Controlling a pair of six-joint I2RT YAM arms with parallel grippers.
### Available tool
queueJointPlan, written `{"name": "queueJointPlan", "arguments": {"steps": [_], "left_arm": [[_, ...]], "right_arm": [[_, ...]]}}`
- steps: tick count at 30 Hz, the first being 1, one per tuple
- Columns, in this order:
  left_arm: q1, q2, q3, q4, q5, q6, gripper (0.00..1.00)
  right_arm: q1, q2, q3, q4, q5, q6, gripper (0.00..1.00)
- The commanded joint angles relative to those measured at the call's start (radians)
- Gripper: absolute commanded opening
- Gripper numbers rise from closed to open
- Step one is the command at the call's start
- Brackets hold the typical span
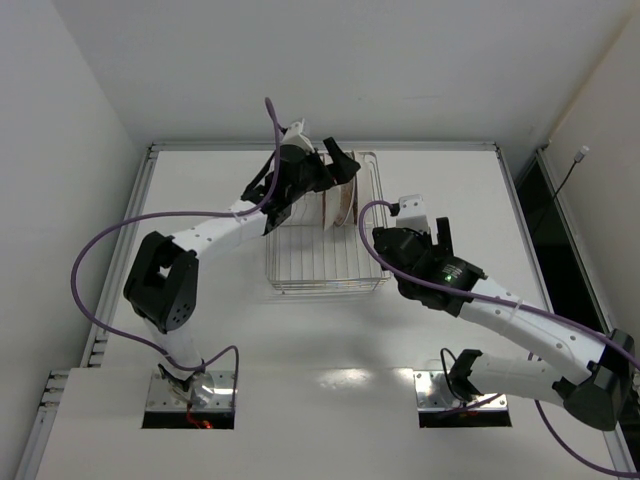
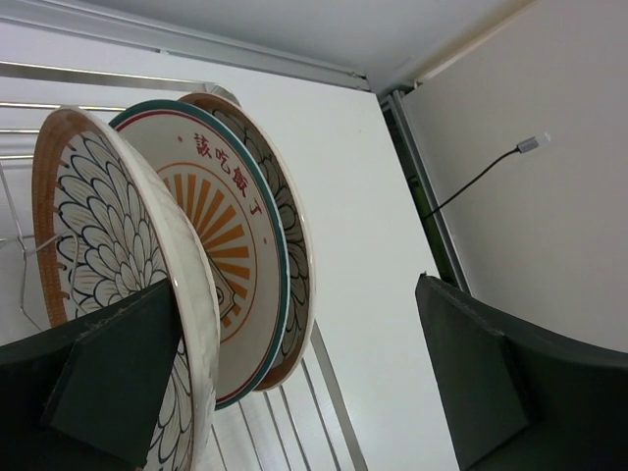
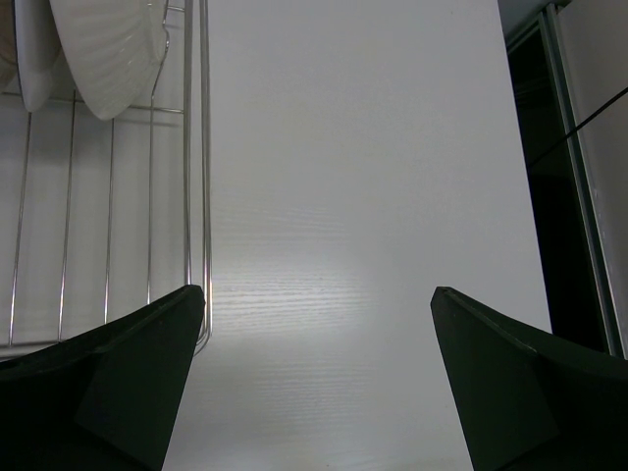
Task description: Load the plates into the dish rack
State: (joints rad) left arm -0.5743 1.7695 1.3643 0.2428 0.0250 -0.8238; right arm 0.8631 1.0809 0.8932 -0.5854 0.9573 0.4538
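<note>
The plates stand on edge in the dish rack, the nearest at one finger of the left pincer, spread wide (contact unclear). The right pincer, also apart, hangs over the table beside the rack.

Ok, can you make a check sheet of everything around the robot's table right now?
Surface: white table, glare patch near the front.
Job's things: orange-brown patterned round plate, bigger white plate with orange sunburst, second patterned plate, all upright in the silver wire dish rack.
Clutter: nothing seen.
Grippers: left arm's fingers open wide beside the plates; right arm's fingers open over bare table beside the rack.
Cables: purple cables loop along both arms; thin black wire by the right wall.
Surroundings: white walls, metal rail at the table's edge.
</note>
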Motion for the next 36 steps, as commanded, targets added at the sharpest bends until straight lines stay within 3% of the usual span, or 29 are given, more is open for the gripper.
{"name": "queueJointPlan", "arguments": {"steps": [1, 16, 29, 36], "left_arm": [[-0.009, -0.074, 0.071, 0.047, 0.015, 0.031, 1.0], [0.019, -0.056, 0.041, -0.048, 0.062, 0.115, 1.0], [0.076, -0.047, 0.082, -0.162, 0.104, 0.21, 1.0], [0.094, -0.148, 0.059, -0.237, 0.05, 0.278, 1.0]], "right_arm": [[-0.004, 0.002, 0.007, 0.013, 0.0, 0.022, 1.0], [-0.004, 0.031, 0.044, 0.013, 0.0, 0.022, 1.0], [-0.004, 0.16, 0.168, -0.028, 0.012, 0.075, 1.0], [-0.004, 0.133, 0.19, -0.028, 0.027, 0.085, 1.0]]}}
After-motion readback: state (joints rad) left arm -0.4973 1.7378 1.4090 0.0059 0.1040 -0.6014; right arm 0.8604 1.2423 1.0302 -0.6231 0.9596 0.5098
